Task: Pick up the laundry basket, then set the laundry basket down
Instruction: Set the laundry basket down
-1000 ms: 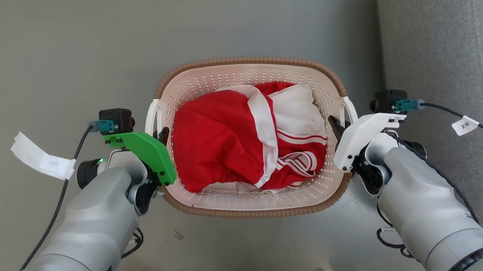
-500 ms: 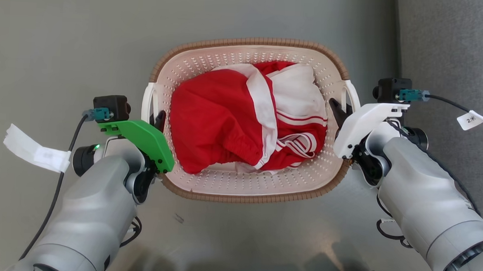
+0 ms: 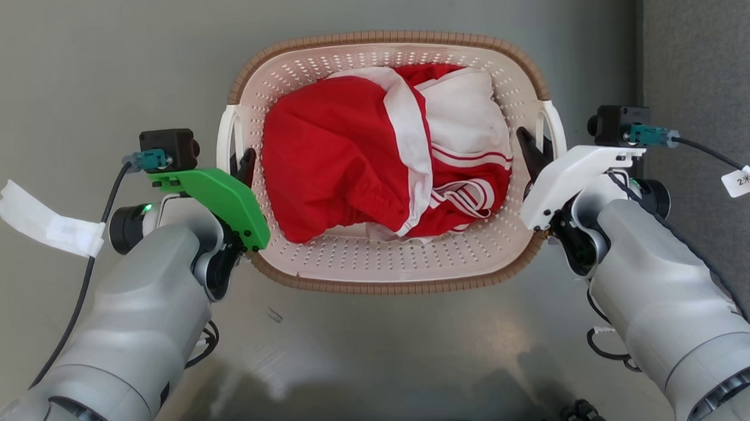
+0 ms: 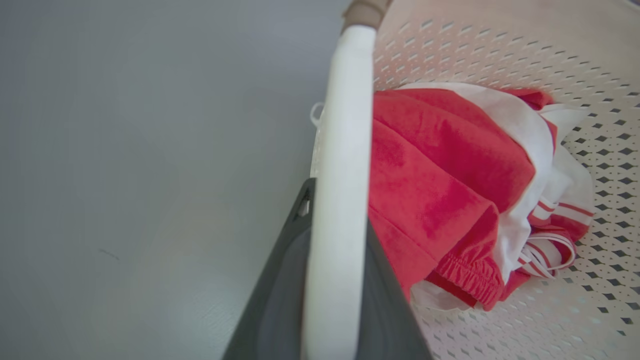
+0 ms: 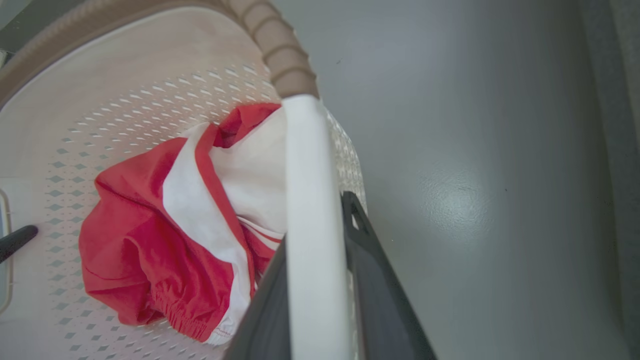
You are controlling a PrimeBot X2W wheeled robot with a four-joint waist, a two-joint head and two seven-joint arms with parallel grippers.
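- Floor (image 3: 101,42): grey, smooth, bordered at the right edge by a grey fabric surface (image 3: 716,74).
- Laundry basket (image 3: 385,262): cream, perforated, brown-rimmed, seen over the floor near its right edge. Whether it is lifted or resting cannot be told.
- Clothes (image 3: 339,164): red and white, bundled inside the basket.
- Left gripper (image 3: 244,165): clenched on the white left handle (image 4: 340,200).
- Right gripper (image 3: 535,148): clenched on the white right handle (image 5: 310,225).
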